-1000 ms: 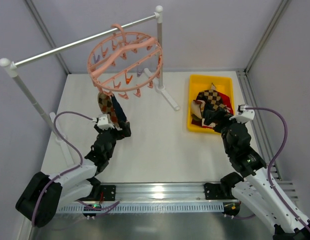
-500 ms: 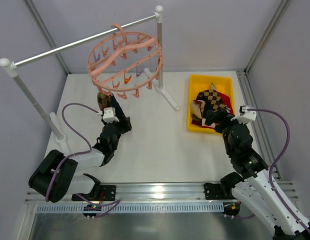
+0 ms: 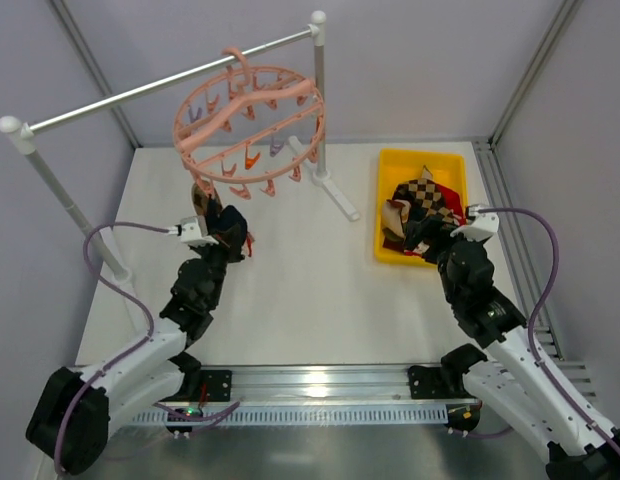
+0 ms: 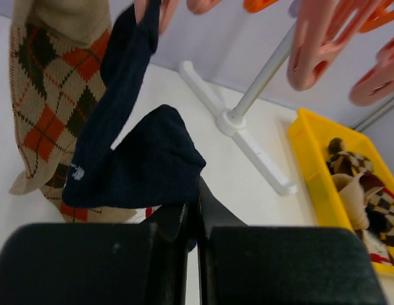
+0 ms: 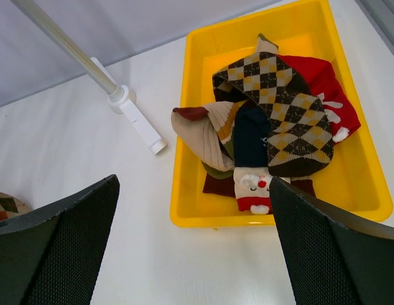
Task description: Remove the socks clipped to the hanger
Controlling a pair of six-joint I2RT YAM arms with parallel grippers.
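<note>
The salmon-pink hanger [image 3: 248, 125] hangs from the grey rail. Two socks remain clipped at its near left edge: a tan, red and black argyle sock [image 4: 51, 101] and a navy sock [image 4: 140, 159]. The navy sock hangs from a pink clip and folds down toward me. My left gripper [image 4: 196, 204] is shut on the navy sock's lower end, just below the hanger [image 3: 233, 238]. My right gripper [image 5: 194, 248] stands open over the table beside the yellow bin's near edge, holding nothing. Pink and orange clips [image 4: 324, 44] dangle at the top of the left wrist view.
A yellow bin [image 5: 178, 213] at the right holds several loose socks [image 5: 273, 108]. The grey rail [image 3: 140, 95] rests on white posts; one post's foot [image 3: 335, 195] lies between hanger and bin, another post [image 3: 60, 195] stands at the left.
My left gripper has shut on the navy sock's lower end, and the left arm swung its elbow about. The right arm shifted slightly, still open.
</note>
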